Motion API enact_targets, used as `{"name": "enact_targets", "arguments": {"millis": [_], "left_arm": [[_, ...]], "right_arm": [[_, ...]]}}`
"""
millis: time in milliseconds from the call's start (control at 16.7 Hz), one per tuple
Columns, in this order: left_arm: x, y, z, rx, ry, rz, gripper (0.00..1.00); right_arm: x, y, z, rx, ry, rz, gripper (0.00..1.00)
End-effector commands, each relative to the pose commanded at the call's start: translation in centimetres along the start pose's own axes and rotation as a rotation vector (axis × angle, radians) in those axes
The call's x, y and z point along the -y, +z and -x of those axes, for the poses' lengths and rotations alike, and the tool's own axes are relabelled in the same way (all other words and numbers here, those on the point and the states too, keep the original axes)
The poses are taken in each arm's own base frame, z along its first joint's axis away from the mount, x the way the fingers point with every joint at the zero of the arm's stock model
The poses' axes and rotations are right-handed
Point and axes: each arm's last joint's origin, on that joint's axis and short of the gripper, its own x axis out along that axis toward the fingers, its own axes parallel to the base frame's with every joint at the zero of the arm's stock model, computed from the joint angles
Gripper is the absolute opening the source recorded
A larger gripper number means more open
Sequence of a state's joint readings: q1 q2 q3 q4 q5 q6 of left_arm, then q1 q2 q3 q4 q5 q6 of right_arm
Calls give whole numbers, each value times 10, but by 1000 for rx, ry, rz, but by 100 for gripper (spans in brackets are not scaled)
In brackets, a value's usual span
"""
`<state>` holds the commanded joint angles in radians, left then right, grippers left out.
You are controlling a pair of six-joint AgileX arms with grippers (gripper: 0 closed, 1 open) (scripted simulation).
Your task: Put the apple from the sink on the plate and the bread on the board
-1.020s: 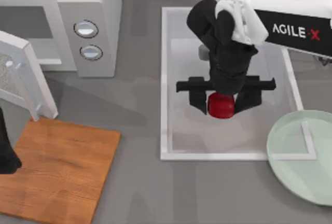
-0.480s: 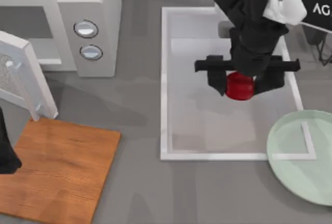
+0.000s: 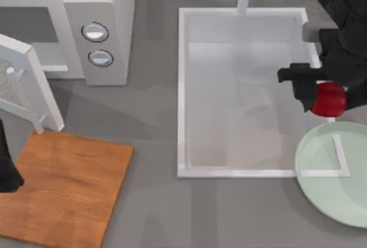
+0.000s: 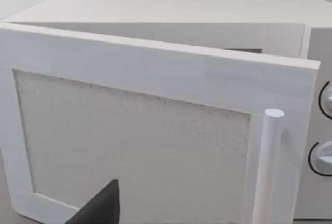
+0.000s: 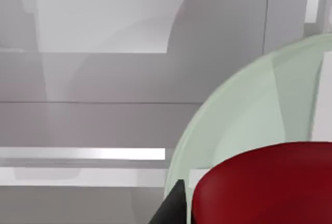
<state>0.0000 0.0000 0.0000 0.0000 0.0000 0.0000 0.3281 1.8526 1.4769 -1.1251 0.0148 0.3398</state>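
In the right wrist view the apple (image 5: 270, 182), cut off at the frame edge, hangs above the plate (image 5: 244, 115). From above, the right claw (image 3: 328, 99) grips it over the sink (image 3: 182, 87) rim, partly hidden by the arm. The left arm sits parked beside the board (image 3: 69, 190).

Your right gripper (image 3: 328, 96) sits at the right edge of the top view, fingers pointing down and closed on the apple (image 3: 328, 99) — the dark wrist and forearm run up toward the upper right corner. Your left arm (image 3: 7, 165) is parked at the far left edge, only a dark part of it in frame.
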Motion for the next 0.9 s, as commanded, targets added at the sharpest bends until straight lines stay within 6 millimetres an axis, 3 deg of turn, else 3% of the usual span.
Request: {"name": "enact_targets", "arguments": {"millis": [420,900], "left_arm": [[0,0,0,0,0,0,100],[0,0,0,0,0,0,100]], "right_arm": [[48,-38,12,-57,-10,-3,0],[57,-47,13,-71,-10,-3,0]]}}
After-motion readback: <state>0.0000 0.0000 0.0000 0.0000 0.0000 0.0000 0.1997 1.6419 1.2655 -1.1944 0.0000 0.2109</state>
